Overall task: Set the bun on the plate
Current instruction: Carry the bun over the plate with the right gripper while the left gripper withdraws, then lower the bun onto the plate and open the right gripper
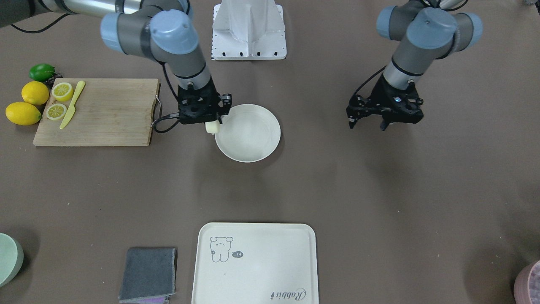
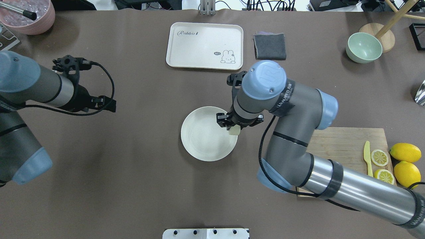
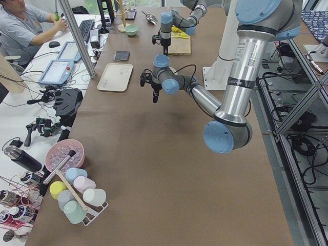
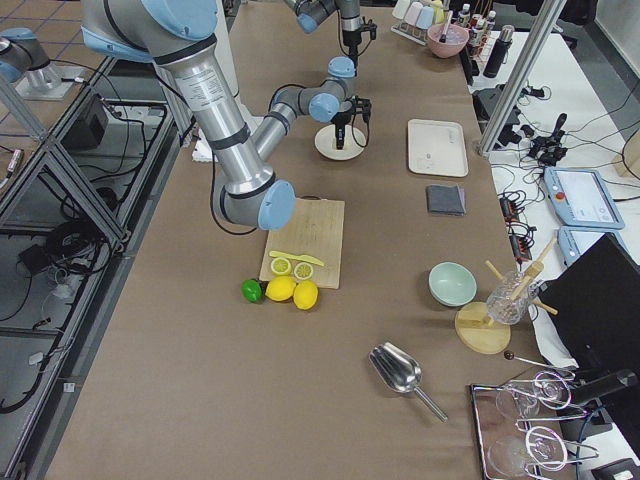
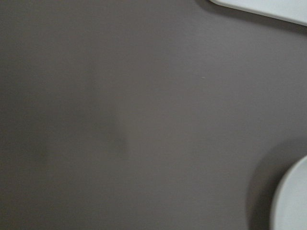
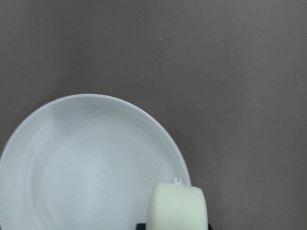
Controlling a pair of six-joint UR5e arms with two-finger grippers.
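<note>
Small, smooth, pale cream loaf-shaped bun, pinched at its top between the two black fingers of the right pincer, closed in to the bun's width. Hanging over the rim of the round, plain off-white shallow plate, on the side facing the pale wooden chopping board. In the right wrist view, partly over the plate's inside and partly over its edge. Not touching the plate but held clear above it.

Left pincer well apart from the plate, above the bare brown counter, fingers spread wide, gripping nothing.

At the board's end away from the plate: two lemon halves, cut faces up, and a slim yellow-green plastic knife just beside them. Off that end, on the counter: two whole yellow lemons and a green lime.

Along the operators' edge: rectangular cream tray with a cartoon animal print, folded grey cloth near it, pale green bowl at the corner.
</note>
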